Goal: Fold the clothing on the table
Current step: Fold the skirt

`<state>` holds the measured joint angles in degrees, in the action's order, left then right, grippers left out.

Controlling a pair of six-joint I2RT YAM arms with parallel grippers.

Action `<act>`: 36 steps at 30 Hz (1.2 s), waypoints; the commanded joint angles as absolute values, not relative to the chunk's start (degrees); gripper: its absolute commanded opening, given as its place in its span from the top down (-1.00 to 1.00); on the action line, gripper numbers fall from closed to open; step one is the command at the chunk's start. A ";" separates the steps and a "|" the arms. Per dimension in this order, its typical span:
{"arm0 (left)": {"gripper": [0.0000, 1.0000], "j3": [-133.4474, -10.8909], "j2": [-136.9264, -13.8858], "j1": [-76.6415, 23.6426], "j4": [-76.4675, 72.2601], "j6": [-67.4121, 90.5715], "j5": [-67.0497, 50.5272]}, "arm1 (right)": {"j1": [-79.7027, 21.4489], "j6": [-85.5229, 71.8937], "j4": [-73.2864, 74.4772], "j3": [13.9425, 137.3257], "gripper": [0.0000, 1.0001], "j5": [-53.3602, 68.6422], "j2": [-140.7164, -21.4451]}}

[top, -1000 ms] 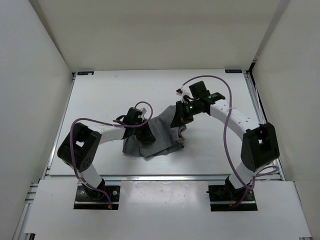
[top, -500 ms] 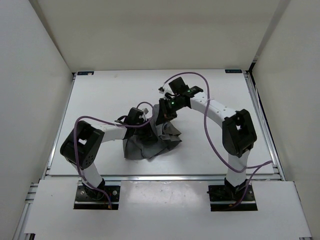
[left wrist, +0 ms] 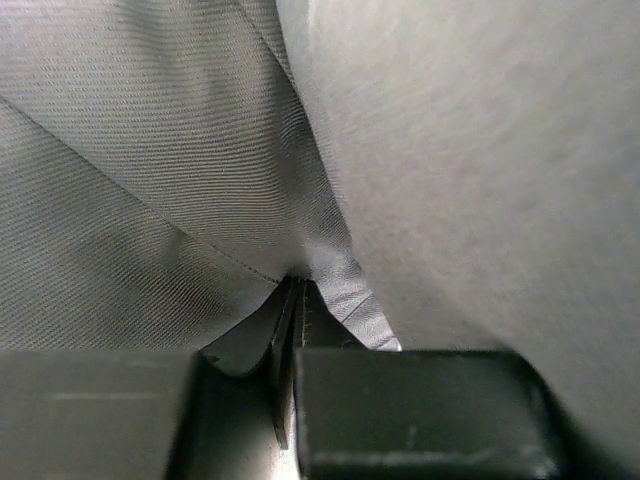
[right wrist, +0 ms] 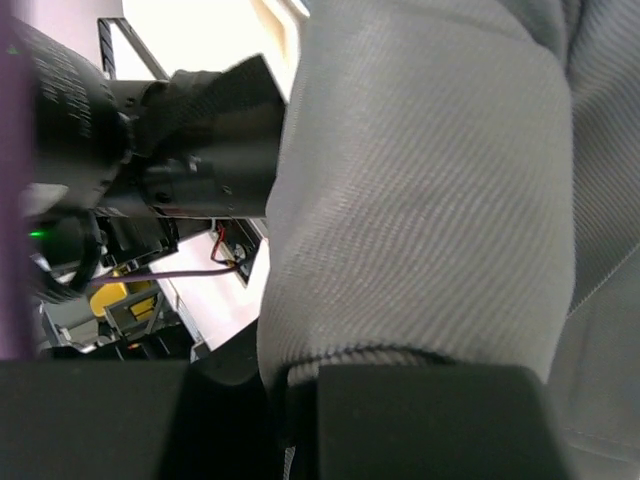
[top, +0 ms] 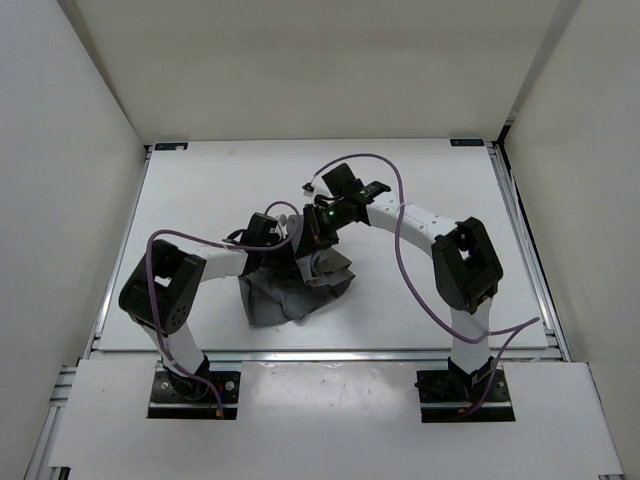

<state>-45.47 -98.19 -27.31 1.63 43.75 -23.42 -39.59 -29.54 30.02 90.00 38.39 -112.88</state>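
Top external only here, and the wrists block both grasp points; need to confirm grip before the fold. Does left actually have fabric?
Observer: Yes. In the left wrist view the left jaws are shut on a hemmed edge of the clothing, pinched at the very end.
Operator: And right?
Observer: In the right wrist view the right jaws are shut on a thick rolled fold of it, which rises straight up from between them.
Operator: Anything close to that fold?
Observer: A dark section of what looks like the left arm, right beside the fold; I can't tell if they touch.
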 commanded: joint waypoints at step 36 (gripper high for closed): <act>1.00 -41.22 -85.16 -21.53 26.29 27.77 3.70 | -32.08 -30.24 28.04 81.47 1.00 37.35 -106.35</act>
